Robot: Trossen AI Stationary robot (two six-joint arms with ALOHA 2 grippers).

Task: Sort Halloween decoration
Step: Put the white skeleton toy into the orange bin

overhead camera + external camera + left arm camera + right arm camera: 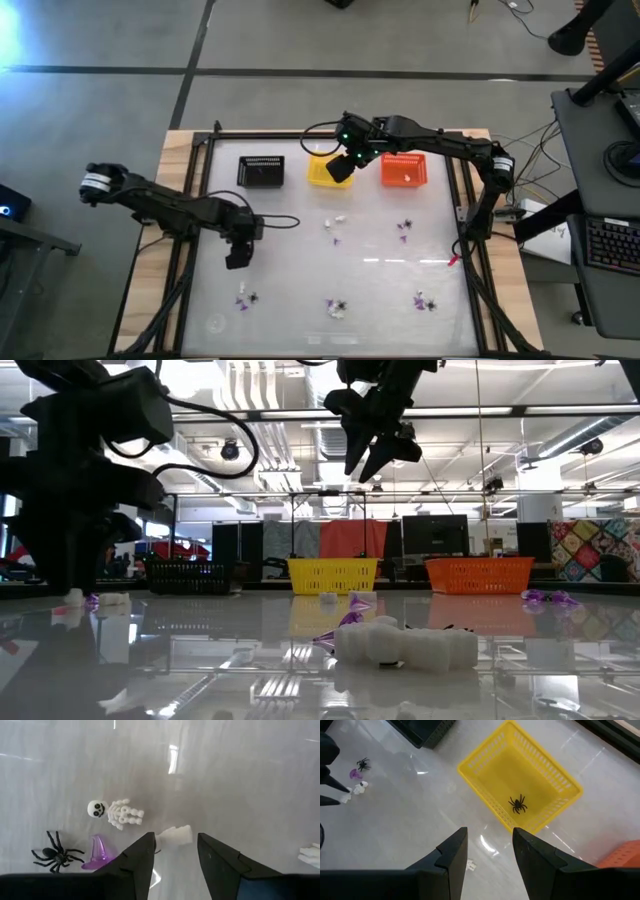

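Observation:
Tiny Halloween trinkets lie scattered on the glossy white table. My left gripper [175, 854] points down, open, low over a cluster at the near left: a white skeleton [116, 812], a black spider [55, 854], a purple witch hat [97, 854] and a small white piece [176, 835]. That white piece lies just ahead of the gap between the fingertips; no touch shows. My right gripper [490, 845] hangs open and high over the yellow basket [485, 800], where one black spider [519, 804] lies on the bottom.
A black basket [262, 172], the yellow basket [320, 178] and an orange basket [403, 170] stand in a row at the far side. More trinkets lie at mid table [336, 222], right of it [405, 228] and along the near edge [337, 308] [427, 300].

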